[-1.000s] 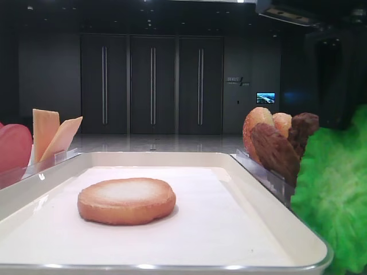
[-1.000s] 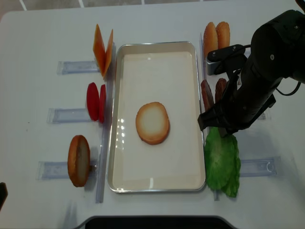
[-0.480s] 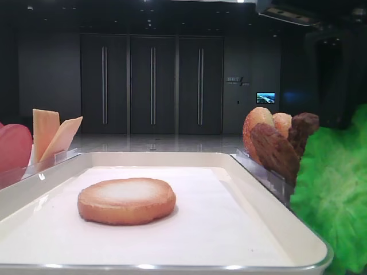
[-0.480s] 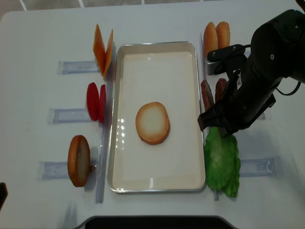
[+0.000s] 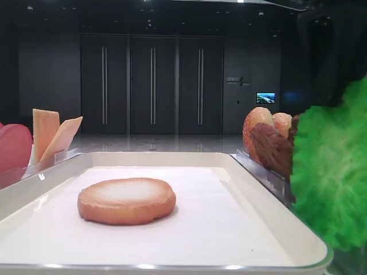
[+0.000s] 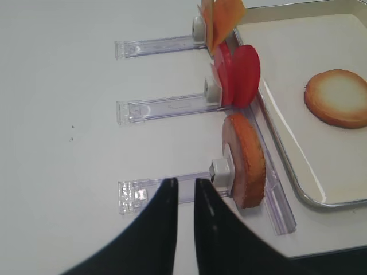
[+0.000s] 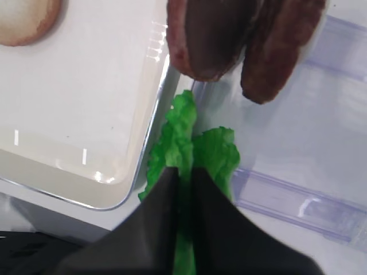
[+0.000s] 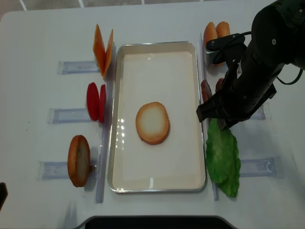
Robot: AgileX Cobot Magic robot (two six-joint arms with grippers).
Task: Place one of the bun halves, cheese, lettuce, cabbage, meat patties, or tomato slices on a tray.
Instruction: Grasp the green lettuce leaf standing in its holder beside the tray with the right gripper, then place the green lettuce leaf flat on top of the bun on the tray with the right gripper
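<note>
On white table point(image 8: 43, 28): cream tray point(image 8: 157, 45) bearing one bun half point(image 8: 152, 122); dark hall with doors behind. Right gripper point(image 7: 183, 177) pinches lettuce point(image 8: 222, 157) beside tray's right rim; meat patties point(image 7: 229, 34) partly cropped. Left gripper point(image 6: 184, 192) pressed together, empty.

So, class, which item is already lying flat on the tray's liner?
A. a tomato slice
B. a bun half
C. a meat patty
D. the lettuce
B: a bun half lies flat, pale face up, on the tray; the lettuce hangs outside its right rim.
</note>
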